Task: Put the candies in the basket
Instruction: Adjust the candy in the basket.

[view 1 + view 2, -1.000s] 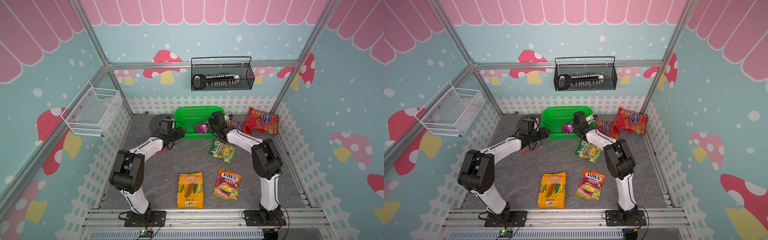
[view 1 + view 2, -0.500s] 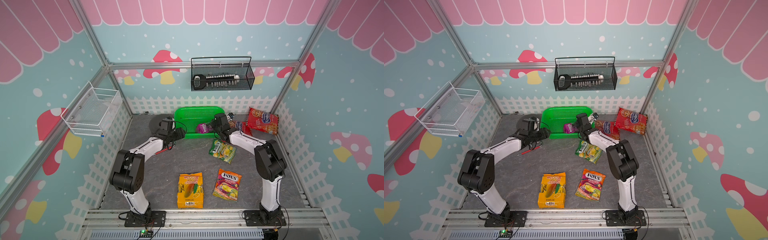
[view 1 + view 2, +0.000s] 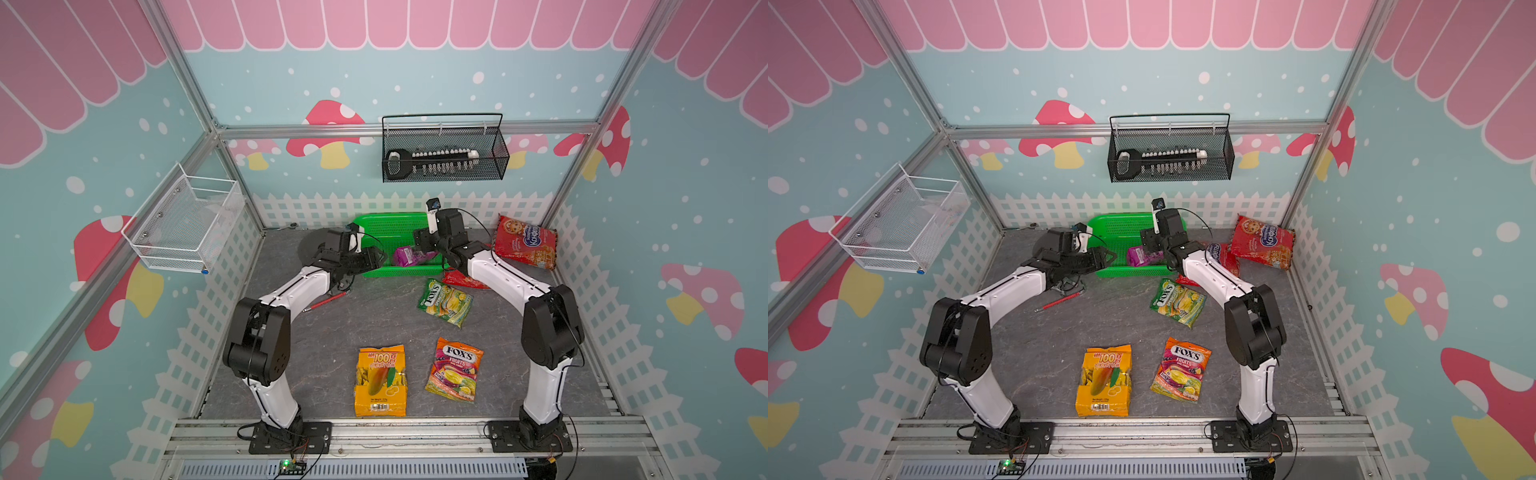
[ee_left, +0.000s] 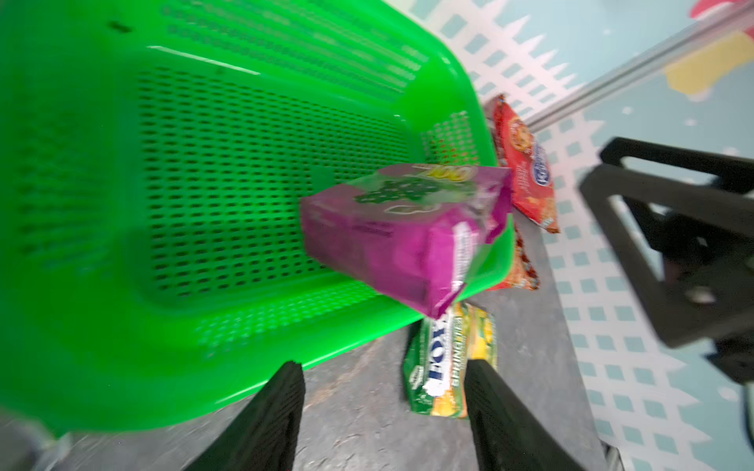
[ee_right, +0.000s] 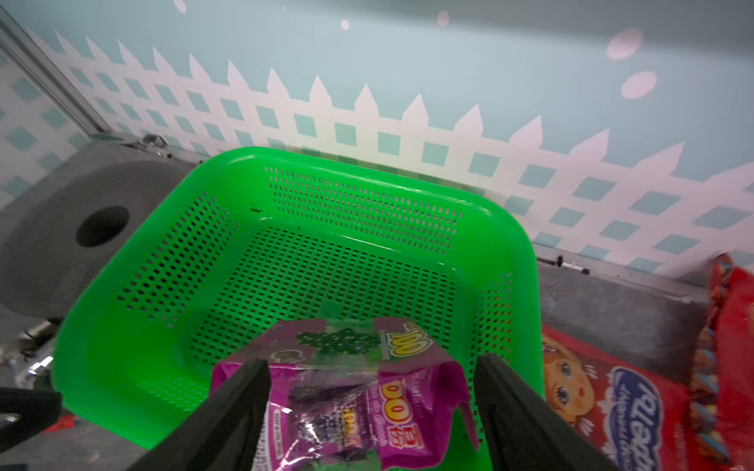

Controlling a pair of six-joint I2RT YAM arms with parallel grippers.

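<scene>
So, room (both top views): grey stone-look floor [image 3: 332, 324], teal walls [image 3: 270, 83] with pink mushrooms and a white picket fence [image 3: 316, 208] strip. A black wire basket [image 3: 444, 166] hangs on the back wall and a white mesh basket [image 3: 187, 224] on the side wall.
Basket: the bright green basket [image 3: 374, 222] sits on the floor against the back fence, its long side running along that wall.
Purple pack: the purple "100" pack [image 3: 407, 255] is inside the green basket, in the front corner on the robot's right. Its long axis runs roughly along the front wall.
Loose candies: orange "100" pack [image 3: 380, 380] and orange Fox's bag [image 3: 455, 370] lie flat near the front. The green-yellow Fox's bag [image 3: 444, 301] is just outside the basket, the red cookie bag [image 3: 523, 247] is by the right fence, and a second red bag [image 3: 461, 280] is mostly under the right arm.
Left gripper (top): the left gripper [image 3: 376, 257] is just beside the basket's front-left corner.
Right gripper (top): the right gripper [image 3: 1148, 245] is right over the purple pack.
Left wrist view: the pack [image 4: 400, 228] is glossy, crumpled and tilted, with one end propped on the corner rim. The fingers [image 4: 281, 407] are spread with floor and the green-yellow Fox's bag between them.
Right wrist view: the fingers [image 5: 245, 391] are spread wide either side of the pack [image 5: 367, 391], not pinching it.
</scene>
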